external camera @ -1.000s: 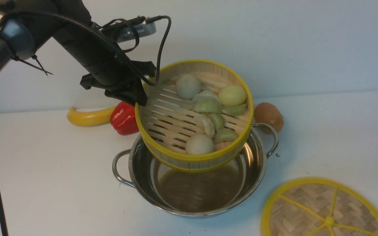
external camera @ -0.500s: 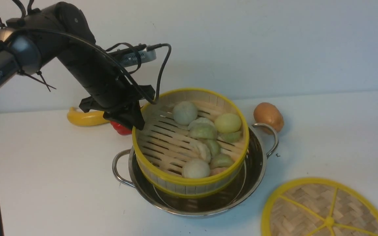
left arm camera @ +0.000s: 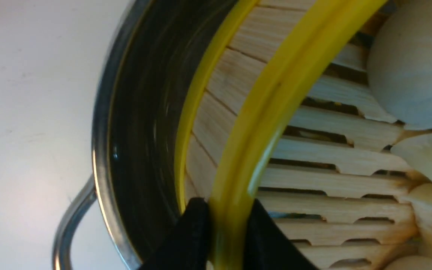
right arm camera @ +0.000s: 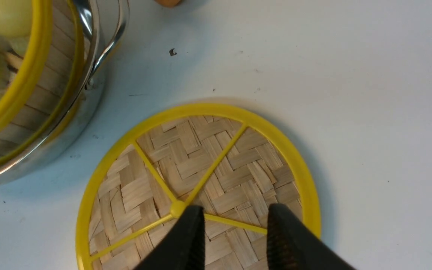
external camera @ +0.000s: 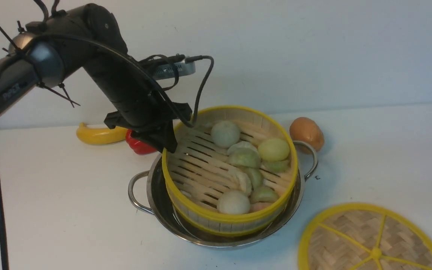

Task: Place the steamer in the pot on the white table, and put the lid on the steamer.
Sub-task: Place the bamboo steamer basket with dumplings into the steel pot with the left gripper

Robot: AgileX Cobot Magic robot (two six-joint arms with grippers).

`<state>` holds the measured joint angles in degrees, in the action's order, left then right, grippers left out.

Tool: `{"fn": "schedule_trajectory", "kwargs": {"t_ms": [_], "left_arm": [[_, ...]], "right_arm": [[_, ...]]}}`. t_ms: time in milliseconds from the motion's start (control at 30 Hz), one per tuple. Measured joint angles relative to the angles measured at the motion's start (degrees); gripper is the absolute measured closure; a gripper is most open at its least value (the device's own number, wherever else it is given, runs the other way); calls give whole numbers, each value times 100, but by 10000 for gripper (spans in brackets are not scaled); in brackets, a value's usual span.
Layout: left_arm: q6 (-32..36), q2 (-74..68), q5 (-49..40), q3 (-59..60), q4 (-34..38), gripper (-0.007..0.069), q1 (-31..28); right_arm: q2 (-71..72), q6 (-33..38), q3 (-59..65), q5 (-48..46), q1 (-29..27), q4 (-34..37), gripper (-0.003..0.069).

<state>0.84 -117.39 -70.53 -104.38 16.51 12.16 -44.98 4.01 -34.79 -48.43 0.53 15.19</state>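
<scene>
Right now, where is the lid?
In the front view the lid lies flat on the white table at the near right, just right of the pot and apart from it.

The left tool (left arm camera: 226, 210) clamps the rim of the round yellow-rimmed bamboo steamer (external camera: 197, 165), with only a narrow gap on its outer side to the wall of the shiny steel pot (left arm camera: 137, 112). Below the parted right tool (right arm camera: 236, 210), the flat woven bamboo lid (right arm camera: 201, 165) lies unobstructed, with bare white bench (right arm camera: 351, 75) around it.
</scene>
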Motion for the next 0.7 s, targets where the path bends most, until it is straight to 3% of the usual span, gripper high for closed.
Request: {"fn": "schedule_trajectory", "kwargs": {"t_ms": [233, 700], "left_arm": [[-134, 0, 24, 6, -237, 541, -21], [-84, -278, 23, 6, -49, 541, -27]], "right_arm": [[0, 0, 0, 0, 0, 0, 410], [0, 0, 0, 0, 0, 0, 410]]}}
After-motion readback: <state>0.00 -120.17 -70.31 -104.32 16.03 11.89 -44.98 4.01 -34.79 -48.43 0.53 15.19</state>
